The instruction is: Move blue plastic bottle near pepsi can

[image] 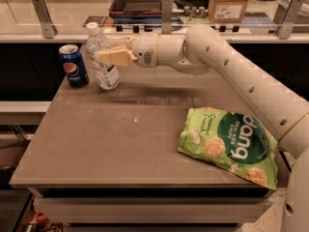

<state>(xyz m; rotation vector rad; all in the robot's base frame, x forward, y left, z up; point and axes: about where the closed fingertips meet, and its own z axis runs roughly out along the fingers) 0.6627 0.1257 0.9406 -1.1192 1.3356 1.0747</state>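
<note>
Bottle: blue plastic bottle (104, 74) is standing upright near the worktop's (135, 139) far-left corner, just beside the pepsi can (73, 65).
Pincer: pincer (110, 52) is opening at the bottle's upper body.
Handling: probably light, thin-walled and slippery, so a gentle mid-body hold is looking safest.

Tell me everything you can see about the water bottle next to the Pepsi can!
The blue plastic bottle is tall and made of clear plastic, with a white screw cap on top and a white label with dark print. It stands upright at the back left of the table, close to the right of the pepsi can. It does not seem to touch the can and is taller than it. The gripper is opening at its middle, one finger crossing its front.
</note>
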